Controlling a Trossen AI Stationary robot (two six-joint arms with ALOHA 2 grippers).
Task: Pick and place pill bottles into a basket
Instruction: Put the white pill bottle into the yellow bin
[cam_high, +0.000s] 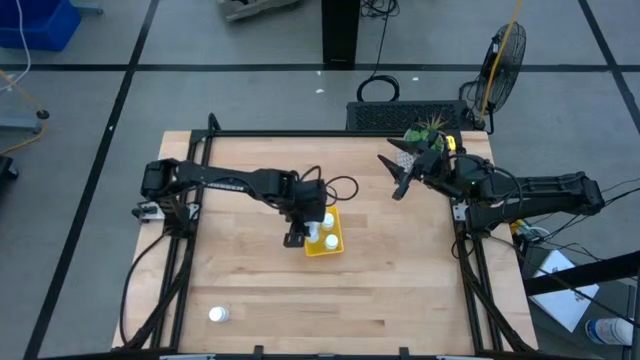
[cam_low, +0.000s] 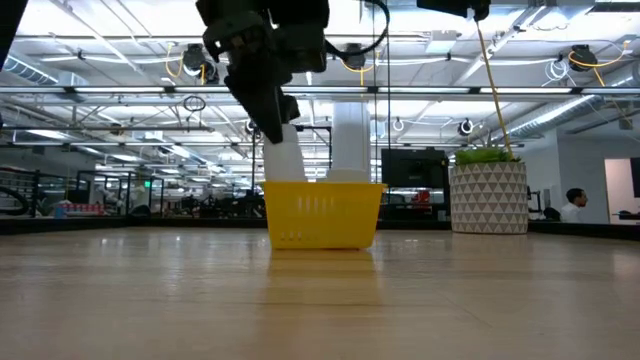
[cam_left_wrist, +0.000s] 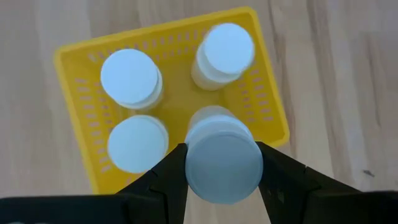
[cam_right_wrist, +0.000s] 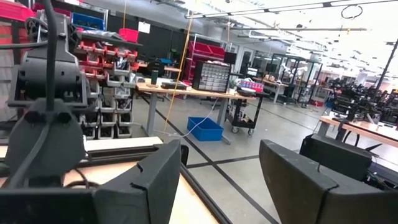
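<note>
From above, the left gripper (cam_high: 297, 237) hangs over the near-left corner of the yellow basket (cam_high: 335, 243), which sits near the middle of the wooden worktop (cam_high: 400, 290). White caps of pill bottles (cam_high: 329, 220) show inside the basket beside the gripper. One more bottle, the stray bottle (cam_high: 218, 314), stands alone near the front left corner of the worktop, well apart from the basket. The right gripper (cam_high: 402, 178) waits raised at the back right, its fingers spread wide, just beside the potted plant (cam_high: 430, 132).

From worktop height, the basket (cam_low: 322, 214) stands flat on the wood with white bottles rising above its rim. The left gripper (cam_low: 270, 112) comes down from above onto the held bottle (cam_low: 283, 155) at the basket's left side. The plant's patterned white pot (cam_low: 487, 197) stands to the right, apart from the basket.

In the left wrist view, the fingers (cam_left_wrist: 163, 180) close narrowly on either side of the held bottle (cam_left_wrist: 222, 163), touching it, over one corner of the basket (cam_left_wrist: 71, 81). Three other bottles (cam_left_wrist: 130, 78) stand upright in the remaining corners, caps facing the camera.

In the right wrist view, the right arm's fingers (cam_right_wrist: 149, 180) are wide apart with nothing between them, facing the room beyond the worktop, where benches and shelving show
</note>
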